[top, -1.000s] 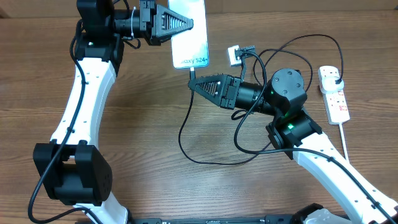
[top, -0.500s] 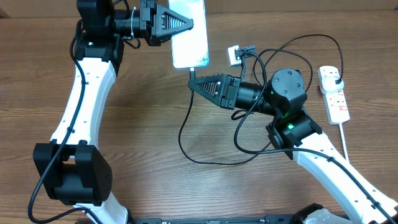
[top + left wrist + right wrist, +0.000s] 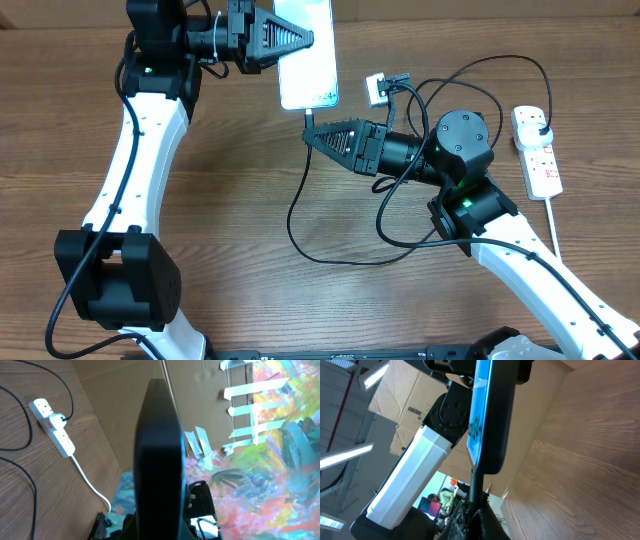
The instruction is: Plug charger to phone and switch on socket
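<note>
My left gripper (image 3: 296, 40) is shut on the phone (image 3: 308, 58) and holds it above the table at the top middle, its pale screen glaring. The left wrist view shows the phone edge-on as a dark slab (image 3: 159, 455). My right gripper (image 3: 312, 133) is shut on the charger's black connector tip (image 3: 309, 116), just below the phone's bottom edge. In the right wrist view the connector (image 3: 476, 485) rises from my right gripper (image 3: 470, 512) and meets the phone's bottom end (image 3: 490, 415); I cannot tell whether it is seated. The white socket strip (image 3: 537, 150) lies at the far right with the charger's white plug (image 3: 541, 125) in it.
The charger cable (image 3: 298, 215) loops over the table under and behind the right arm. The right arm's small white wrist camera is right of the phone. The socket strip (image 3: 52, 427) and its white cord (image 3: 90, 484) also show in the left wrist view.
The phone's screen text is now washed out by glare. The right gripper and connector have stayed put.
</note>
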